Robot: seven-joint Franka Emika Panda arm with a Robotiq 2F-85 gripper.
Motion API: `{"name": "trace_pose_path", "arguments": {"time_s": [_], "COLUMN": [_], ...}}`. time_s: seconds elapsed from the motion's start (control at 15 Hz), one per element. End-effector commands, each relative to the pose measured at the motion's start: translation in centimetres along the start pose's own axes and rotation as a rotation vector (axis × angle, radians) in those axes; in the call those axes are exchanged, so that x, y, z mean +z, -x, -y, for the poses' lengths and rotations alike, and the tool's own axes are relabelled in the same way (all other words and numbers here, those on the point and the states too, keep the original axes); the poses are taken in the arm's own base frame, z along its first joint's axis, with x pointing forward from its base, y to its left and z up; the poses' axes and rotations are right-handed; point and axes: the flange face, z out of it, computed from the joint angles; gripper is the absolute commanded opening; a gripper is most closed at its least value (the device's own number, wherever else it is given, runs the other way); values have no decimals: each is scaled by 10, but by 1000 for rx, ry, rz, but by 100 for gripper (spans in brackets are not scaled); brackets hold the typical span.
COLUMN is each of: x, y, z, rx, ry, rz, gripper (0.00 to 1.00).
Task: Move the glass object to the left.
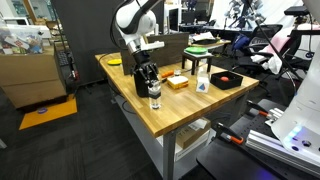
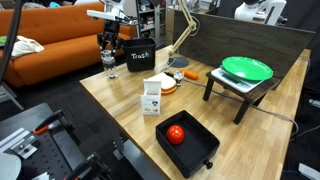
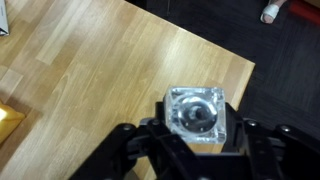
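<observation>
The glass object [image 3: 196,108] is a small clear glass seen from above in the wrist view, sitting between my two fingers. My gripper [image 3: 198,128] is opening at both of its sides. In both exterior views the glass [image 1: 154,97] [image 2: 108,67] is upright under my gripper [image 1: 151,86] [image 2: 108,56], at or just above the wooden table [image 1: 185,110] near its edge. Whether its base touches the wood I cannot tell.
A black container [image 2: 138,55] marked "Trash" stands right beside the gripper. On the table are also a flat orange block [image 1: 177,82], a small white carton [image 2: 152,98], a black tray [image 2: 190,150] holding a red ball, and a green plate [image 2: 246,68] on a stand.
</observation>
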Motion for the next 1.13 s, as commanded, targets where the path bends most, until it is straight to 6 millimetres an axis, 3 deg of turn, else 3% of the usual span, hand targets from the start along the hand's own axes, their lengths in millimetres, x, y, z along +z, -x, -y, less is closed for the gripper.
{"name": "trace_pose_path", "arguments": {"time_s": [0.0,0.13,0.33,0.4,0.47,1.07], "x": [-20,-33,-59,-47,-53,-44], "y": [4,7,17,6,8,5], "z": [-8,-11,-17,-14,-14,-12], "rx": [-14,-23,-34,-12,-13,-15], "ry": [-35,-45,-59,-29,-30,-30], "rz": [19,4,-46,-44,-54,-40], "gripper": [89,99,100,100,100,100]}}
